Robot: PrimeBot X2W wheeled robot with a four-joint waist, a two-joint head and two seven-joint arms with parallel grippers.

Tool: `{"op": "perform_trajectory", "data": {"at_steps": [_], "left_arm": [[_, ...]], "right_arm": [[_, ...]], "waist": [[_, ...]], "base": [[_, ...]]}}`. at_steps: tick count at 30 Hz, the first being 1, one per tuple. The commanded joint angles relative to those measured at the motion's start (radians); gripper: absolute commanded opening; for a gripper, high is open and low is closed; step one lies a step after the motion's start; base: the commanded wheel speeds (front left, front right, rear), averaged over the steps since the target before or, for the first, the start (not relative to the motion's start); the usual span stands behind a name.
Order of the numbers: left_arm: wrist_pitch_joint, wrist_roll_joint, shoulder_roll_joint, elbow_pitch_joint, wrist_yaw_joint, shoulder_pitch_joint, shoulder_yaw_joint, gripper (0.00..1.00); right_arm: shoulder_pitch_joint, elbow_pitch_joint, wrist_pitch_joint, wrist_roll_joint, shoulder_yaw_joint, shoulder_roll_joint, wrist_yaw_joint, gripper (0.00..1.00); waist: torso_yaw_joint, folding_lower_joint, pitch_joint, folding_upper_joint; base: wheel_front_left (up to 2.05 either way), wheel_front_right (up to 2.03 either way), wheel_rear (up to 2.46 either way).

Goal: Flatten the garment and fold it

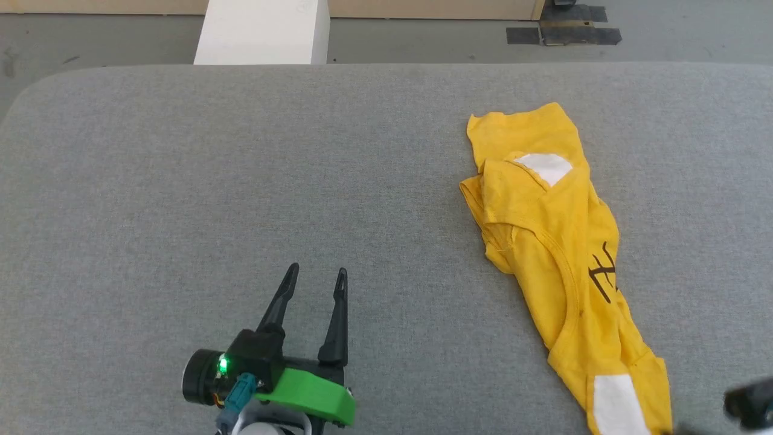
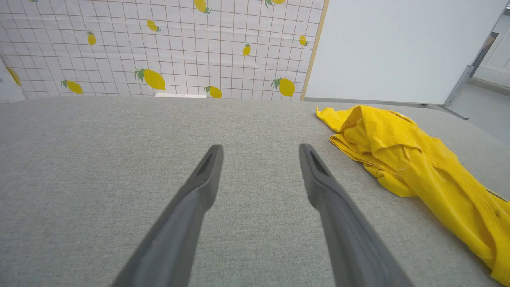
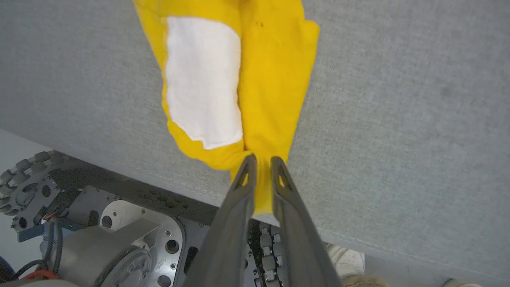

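Observation:
The garment point(image 1: 555, 241), a bright yellow T-shirt, lies crumpled in a long strip on the right of the grey table point(image 1: 241, 181). It has white patches point(image 1: 546, 166) and a thin dark printed mark. Its near end with a white patch point(image 3: 203, 79) hangs at the table's front edge. My right gripper point(image 3: 263, 161) is there, its fingers nearly together with a fold of the garment point(image 3: 271, 79) pinched between them. My left gripper point(image 1: 317, 272) rests open over bare table at the lower left, well left of the garment point(image 2: 418, 159). Nothing lies between its fingers point(image 2: 207, 167).
A white block point(image 1: 263, 30) stands beyond the table's far edge, with dark tape patches point(image 1: 564, 33) on the floor. My wheeled base point(image 3: 99, 239) and a shoe point(image 3: 346, 261) show below the front edge. A lemon-patterned wall point(image 2: 159, 48) is behind.

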Motion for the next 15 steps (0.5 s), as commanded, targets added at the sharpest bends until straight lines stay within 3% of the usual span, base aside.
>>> {"op": "perform_trajectory", "data": {"at_steps": [1, 4, 7, 11, 15], "left_arm": [[-0.004, 0.001, 0.003, 0.004, -0.006, -0.010, 0.001, 1.00], [-0.004, 0.000, 0.005, 0.010, -0.009, -0.009, 0.001, 1.00], [-0.004, 0.001, 0.007, 0.010, -0.010, -0.004, 0.000, 1.00], [-0.004, 0.004, 0.007, -0.009, -0.008, 0.012, 0.003, 1.00], [-0.004, 0.010, 0.011, -0.025, -0.006, 0.053, 0.008, 1.00]], "right_arm": [[-0.055, -0.001, -0.049, -0.013, -0.015, 0.024, -0.001, 1.00], [-0.134, 0.006, -0.142, -0.041, -0.030, 0.063, -0.001, 1.00], [-0.226, 0.023, -0.282, -0.075, -0.119, 0.160, -0.001, 1.00], [-0.322, 0.057, -0.548, -0.250, -0.246, 0.299, -0.001, 1.00], [-0.329, 0.119, -0.705, -0.381, -0.285, 0.409, -0.001, 1.00]], "waist": [[0.003, 0.0000, -0.008, -0.0001], [0.010, 0.0000, -0.023, -0.0001], [0.021, 0.0000, -0.039, -0.0001], [0.037, 0.0000, -0.059, -0.0001], [0.045, 0.0000, -0.077, -0.0001]], "base": [[0.00, 0.00, 0.00], [0.00, 0.00, 0.00], [0.00, 0.00, 0.00], [0.00, 0.00, 0.00], [0.00, 0.00, 0.00]]}}
